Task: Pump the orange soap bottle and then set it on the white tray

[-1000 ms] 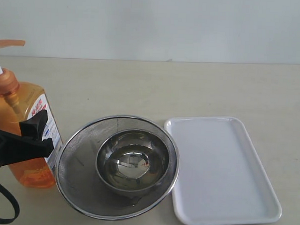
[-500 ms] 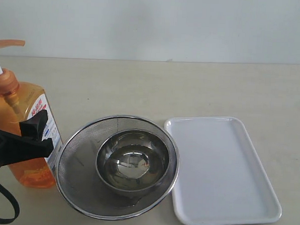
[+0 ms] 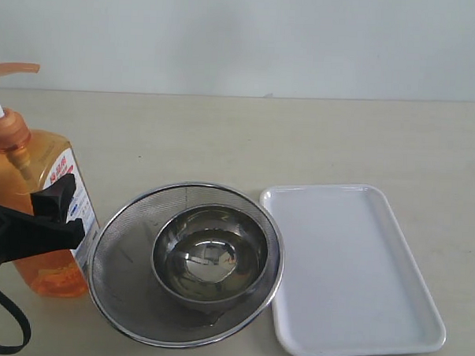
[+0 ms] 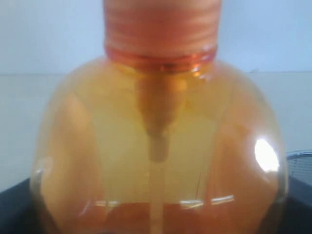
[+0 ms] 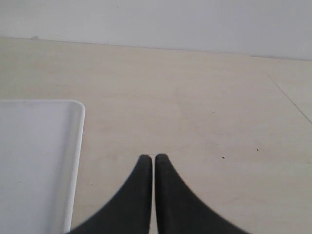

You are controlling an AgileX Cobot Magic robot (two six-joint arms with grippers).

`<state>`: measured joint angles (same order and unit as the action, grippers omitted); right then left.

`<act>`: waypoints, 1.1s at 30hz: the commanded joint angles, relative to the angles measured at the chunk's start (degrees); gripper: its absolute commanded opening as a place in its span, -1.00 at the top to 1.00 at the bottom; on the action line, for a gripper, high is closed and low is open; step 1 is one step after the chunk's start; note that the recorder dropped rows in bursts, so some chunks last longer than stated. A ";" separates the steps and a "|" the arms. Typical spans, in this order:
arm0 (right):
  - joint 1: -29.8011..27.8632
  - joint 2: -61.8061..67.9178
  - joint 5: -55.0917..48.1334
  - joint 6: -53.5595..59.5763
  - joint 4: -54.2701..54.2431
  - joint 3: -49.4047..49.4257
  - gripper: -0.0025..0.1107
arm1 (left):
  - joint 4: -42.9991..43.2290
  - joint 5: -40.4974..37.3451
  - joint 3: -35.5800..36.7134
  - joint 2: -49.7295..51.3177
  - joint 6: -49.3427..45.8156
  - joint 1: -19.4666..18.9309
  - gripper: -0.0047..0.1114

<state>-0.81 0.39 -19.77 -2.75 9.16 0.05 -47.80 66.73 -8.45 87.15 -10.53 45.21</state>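
Note:
The orange soap bottle stands upright at the table's left edge, with its orange pump head raised on the white stem. My left gripper is shut on the bottle's body; one black finger lies across the label, the other is hidden behind. In the left wrist view the bottle fills the frame between the jaws. The white tray lies empty at the right. My right gripper is shut on nothing, over bare table beside the tray, and is outside the exterior view.
A round steel mesh strainer sits between bottle and tray, almost touching both, with a shiny steel bowl inside it. The strainer's rim shows beside the bottle in the left wrist view. Bare table stretches behind everything to the wall.

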 commanded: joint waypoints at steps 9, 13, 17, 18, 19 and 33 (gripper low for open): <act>-0.35 -0.39 0.09 0.24 0.40 -0.05 0.96 | -0.79 -2.24 0.51 0.28 -1.51 -0.10 0.84; -0.35 -0.39 0.09 0.24 0.40 -0.05 0.96 | -0.79 -2.24 0.51 0.28 -1.51 -0.10 0.84; -0.35 -0.39 0.09 0.24 0.40 -0.05 0.96 | -0.79 -1.66 0.51 0.28 -1.51 -0.10 0.84; -0.35 -0.39 0.09 0.24 0.40 -0.05 0.96 | -0.79 -1.66 0.51 0.28 -1.51 -0.10 0.84; -0.35 -0.39 0.09 0.24 0.40 -0.05 0.96 | -0.79 -1.66 0.51 0.28 -1.51 -0.10 0.84; -0.35 -0.39 0.09 0.24 0.40 -0.05 0.96 | -1.05 -3.36 0.40 0.28 -1.51 -0.10 0.84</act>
<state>-0.97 0.39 -19.77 -2.62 9.16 0.05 -47.80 66.59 -8.45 87.15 -10.53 45.21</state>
